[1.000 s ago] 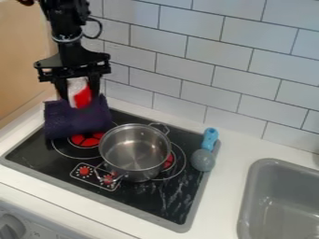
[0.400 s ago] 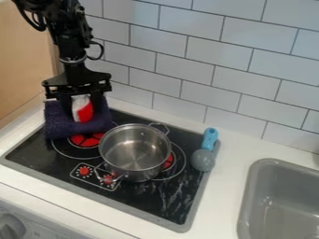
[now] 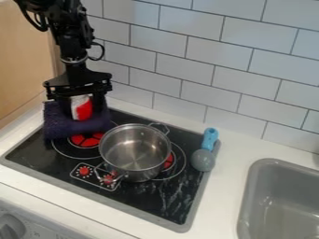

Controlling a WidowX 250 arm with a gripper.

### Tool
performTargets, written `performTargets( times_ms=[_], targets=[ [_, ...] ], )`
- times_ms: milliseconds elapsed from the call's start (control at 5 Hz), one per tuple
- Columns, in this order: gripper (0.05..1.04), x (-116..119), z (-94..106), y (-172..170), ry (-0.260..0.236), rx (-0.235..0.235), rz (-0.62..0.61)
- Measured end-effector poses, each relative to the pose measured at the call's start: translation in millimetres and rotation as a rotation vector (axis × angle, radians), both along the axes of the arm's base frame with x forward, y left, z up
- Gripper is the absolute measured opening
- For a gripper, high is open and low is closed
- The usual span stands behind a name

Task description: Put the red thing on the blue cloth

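At the stove's back left corner, the black gripper hangs down over the cloth, shut on a red and white object. That object sits between the two fingers, its red part facing right and its white part left. The cloth, dark blue-purple and bunched up, lies on the back left of the stove under and around the gripper's tips. The object's lower end is at the cloth; whether it bears on it I cannot tell.
A steel pot stands on the stove just right of the cloth. Beside the stove's right edge lies a blue-handled utensil with a grey round head. A grey sink is at the right, and a tiled wall rises behind.
The gripper has come down and slightly right with the red and white object, from above the cloth's top edge to the cloth. Since the middle frame it has barely moved.
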State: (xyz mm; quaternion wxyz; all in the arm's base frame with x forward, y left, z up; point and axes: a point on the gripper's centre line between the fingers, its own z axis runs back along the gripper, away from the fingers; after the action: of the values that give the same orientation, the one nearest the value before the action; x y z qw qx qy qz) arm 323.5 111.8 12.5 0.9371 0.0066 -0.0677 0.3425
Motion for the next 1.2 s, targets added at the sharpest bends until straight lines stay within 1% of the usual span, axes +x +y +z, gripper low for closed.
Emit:
performTargets(
  times_ms=[200,400,800,1200],
  targets=[
    [1.001,1.1,0.7,0.3,-0.007,0.003,-0.002],
    [1.003,-6.1,4.6,-3.4,-0.004,0.006,-0.004],
    [1.001,-9.5,47.7,-8.7,-0.113,0.039,-0.045],
    [1.001,-31.3,94.7,-15.3,-0.209,0.097,-0.033]
  ],
)
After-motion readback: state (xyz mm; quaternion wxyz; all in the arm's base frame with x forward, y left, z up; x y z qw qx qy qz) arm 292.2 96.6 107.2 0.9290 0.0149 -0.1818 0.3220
